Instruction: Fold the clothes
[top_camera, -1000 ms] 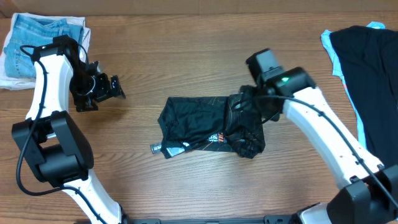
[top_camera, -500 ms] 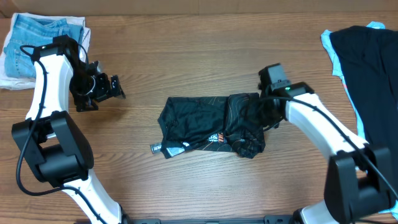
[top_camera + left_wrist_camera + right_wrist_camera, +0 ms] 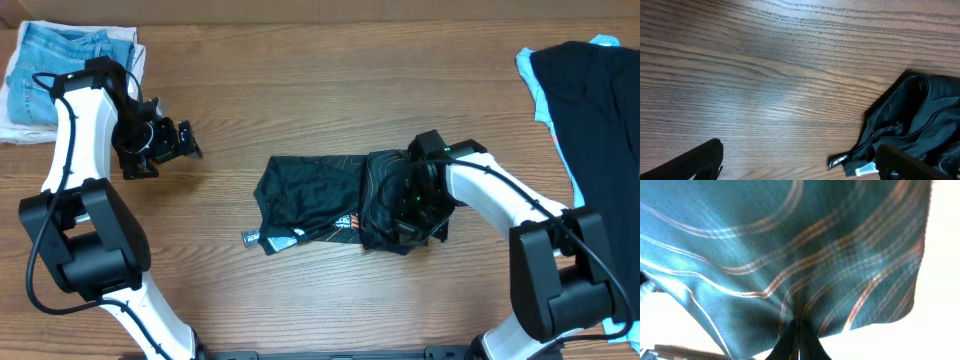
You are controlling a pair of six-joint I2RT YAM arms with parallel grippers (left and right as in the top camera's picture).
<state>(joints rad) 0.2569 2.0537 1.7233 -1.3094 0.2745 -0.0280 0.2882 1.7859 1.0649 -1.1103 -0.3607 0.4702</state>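
The clothes, a black shirt point(image 3: 310, 200) with thin orange lines, lie bunched in a rough rectangle at the table's middle. My right gripper point(image 3: 412, 205) is down on the shirt's crumpled right end. In the right wrist view, lined fabric point(image 3: 790, 255) fills the frame and is pinched between the shut fingertips of that gripper point(image 3: 799, 342). My left gripper point(image 3: 168, 142) hovers open over bare wood to the left of the shirt. The left wrist view has the shirt's left edge point(image 3: 920, 115) at its right side, with the wide-apart fingers point(image 3: 695, 160) holding nothing.
Light-blue jeans point(image 3: 70, 55) lie folded on a white cloth at the back left corner. A black garment point(image 3: 600, 120) over a light-blue one covers the right edge of the table. Bare wood point(image 3: 300, 90) lies between the shirt and the far edge.
My right gripper has dropped from the shirt's upper right edge onto its right end and shut on the fabric, which bunched up there. The left arm has stayed still.
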